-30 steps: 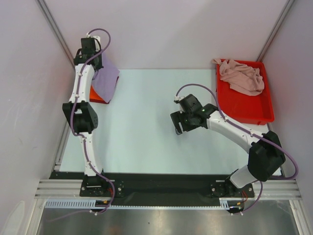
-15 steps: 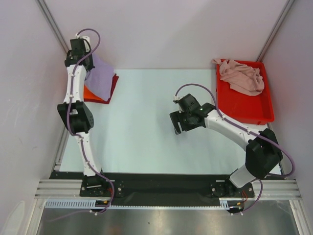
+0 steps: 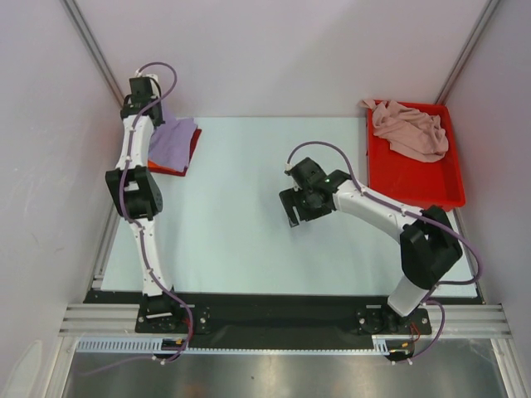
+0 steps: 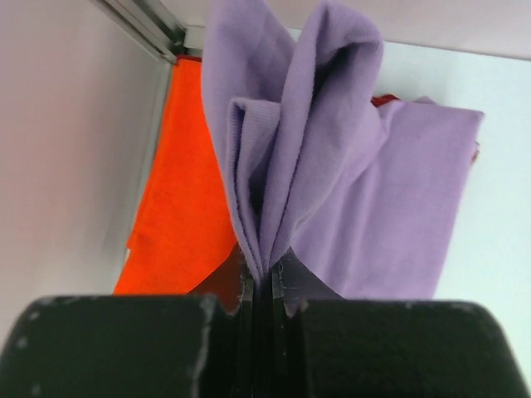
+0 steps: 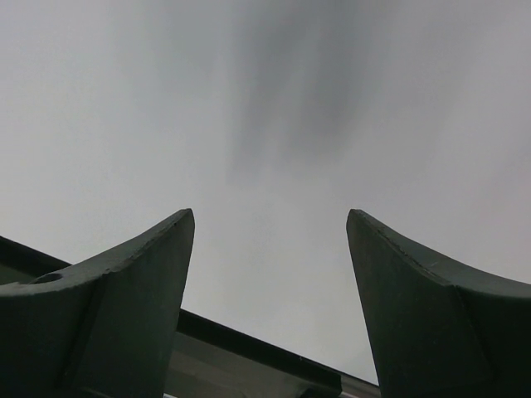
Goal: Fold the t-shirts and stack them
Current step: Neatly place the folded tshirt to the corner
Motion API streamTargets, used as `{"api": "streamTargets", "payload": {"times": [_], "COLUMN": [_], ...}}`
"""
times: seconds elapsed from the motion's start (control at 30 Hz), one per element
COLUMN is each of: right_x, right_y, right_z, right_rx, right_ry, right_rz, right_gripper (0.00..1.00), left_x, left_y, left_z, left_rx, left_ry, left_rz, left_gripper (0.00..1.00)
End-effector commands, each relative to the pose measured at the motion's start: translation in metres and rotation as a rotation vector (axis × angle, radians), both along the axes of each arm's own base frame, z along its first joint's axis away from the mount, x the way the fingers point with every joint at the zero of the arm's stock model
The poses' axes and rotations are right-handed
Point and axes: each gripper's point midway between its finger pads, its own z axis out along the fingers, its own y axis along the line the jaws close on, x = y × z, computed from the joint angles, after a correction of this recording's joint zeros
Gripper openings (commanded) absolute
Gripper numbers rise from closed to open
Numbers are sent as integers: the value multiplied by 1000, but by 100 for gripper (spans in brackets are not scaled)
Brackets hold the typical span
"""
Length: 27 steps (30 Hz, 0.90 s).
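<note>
At the near edge of the counter (image 3: 249, 191) the two arms are bolted side by side. The right arm (image 3: 377, 207) bends in from its base toward the middle of the counter, and the right pincer (image 5: 270, 217) stands wide, with nothing between its dark fingers (image 5: 141, 282). The wrist view shows only a plain pale surface past them, and I cannot tell whether the tips touch the counter. The left arm (image 3: 133, 186) stretches up the left side to the far left corner. There the left pincer (image 4: 261, 286) is closed tight on a bunched fold of the lavender shirt (image 4: 365, 199). The pinched cloth stands in upright pleats straight out of the closed jaws, while the rest of the shirt spreads flat to the right. It lies on top of the orange-red shirt (image 4: 182, 174), which sits flat against the rail along the left wall and shows on the left and near sides of the pile. A thin strip of the dark red shirt (image 3: 196, 139) shows along the right edge of the same pile, under the lavender one. Well apart from that pile, at the far right corner of the counter, is the red tray (image 3: 419, 186). The pale pink shirt (image 3: 411, 131) lies crumpled in its far end, with one part draped over the far left rim.
</note>
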Motion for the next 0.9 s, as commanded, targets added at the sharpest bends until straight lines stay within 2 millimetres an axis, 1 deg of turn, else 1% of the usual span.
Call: {"api": "streamTargets", "payload": {"times": [0.0,0.03,0.1,0.13,0.17,0.23,0.27,0.3,0.33,0.37,0.4,0.43,0.47,0.5,0.53,0.57,0.6,0.63,0.67,0.7,0.77,0.8,0.87], "right_x": [6,10,10,13,14,19,19,20,20,20,20,20,20,20,20,20,21,21,22,23,24,25,25], "right_y": [15,18,21,23,25,30,31,32,33,35,34,35,36,35,36,35,37,36,36,37,36,37,37], "right_z": [14,15,14,13,12,9,8,8,7,5,5,7,8,9,10,11,14,15,16,19,22,24,28], "right_rx": [25,23,16,11,7,2,-1,2,1,1,-1,2,5,6,7,6,8,6,4,9,11,13,41], "right_ry": [-15,-15,-10,-3,-2,6,9,14,19,27,29,30,31,29,30,31,25,28,27,22,21,15,38], "right_rz": [6,5,14,14,16,15,15,12,11,1,-4,-9,-11,-14,-12,-13,-8,-9,-9,-7,-10,-10,-19], "right_gripper": [79,79,79,79,79,79,79,79,79,79,79,79,79,79,79,79,79,79,79,79,79,80,80], "left_x": [13,13,13,15,15,15,14,13,13,6,3,-3,-9,-11,-7,-3,0,5,10,13,14,13,5], "left_y": [22,27,36,37,42,49,55,59,63,75,81,86,87,82,76,60,47,30,18,7,-10,-17,-44], "left_z": [26,22,18,12,10,7,7,6,11,15,27,34,56,61,78,86,96,101,100,98,82,79,78], "left_rx": [82,94,89,86,90,98,115,127,139,185,199,222,245,256,267,272,255,240,232,210,143,80,-47], "left_ry": [-106,-104,-102,-98,-97,-104,-108,-110,-127,-126,-151,-151,-185,-191,-246,-265,-286,-304,-307,-306,-260,-262,-231], "left_rz": [58,80,98,97,110,141,174,196,219,297,351,398,447,443,437,401,344,297,252,211,148,155,89], "left_gripper": [0,0,1,2,12,25,38,39,39,42,42,41,41,42,45,49,48,47,45,42,35,31,26]}}
